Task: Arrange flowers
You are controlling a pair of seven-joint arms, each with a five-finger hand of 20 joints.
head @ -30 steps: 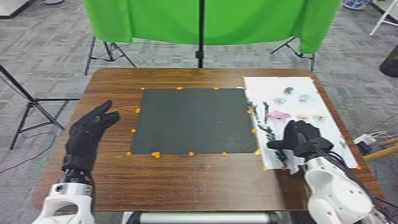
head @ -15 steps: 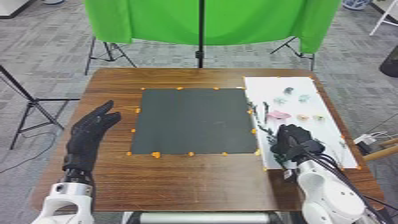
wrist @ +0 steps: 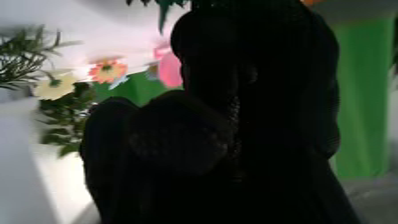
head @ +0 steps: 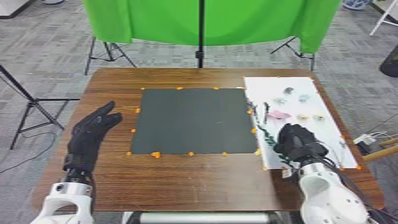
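Far left over the worktop (head: 187, 192), well apart from any flower, the left hand (head: 86, 132), fingers straight, thumb apart from them, nothing held; best left waiting, by the look of it. Next, a flat black mat (head: 191, 120), perhaps the place meant for the arrangement. Then, on the left part of the white sheet (head: 275, 85), the leafy stem (head: 270, 140), likely the piece that matters now. Long axis aslant: far end toward the mat, near end slanting in toward the robot and to the right. Farther off on the sheet, beyond the hand at work, a pink flower (head: 279, 115). By the stem, low over the sheet, the right hand (head: 298, 141), far nearer to it than the left. From there, stem just to the left, running past the hand's side rather than straight out ahead. Whether clamped on anything or not, impossible to tell; contact with the stem likewise uncertain. In the right wrist view, leaves (wrist: 164, 9) close by the glove, probably of that same stem. Beyond the hand and farther left in that view, an orange flower (head: 303, 117), then a cream flower (head: 319, 118), both apart from the glove. For the coming move, probably best to work leftward and across the stem's slant, without dragging it askew or crushing leaves.
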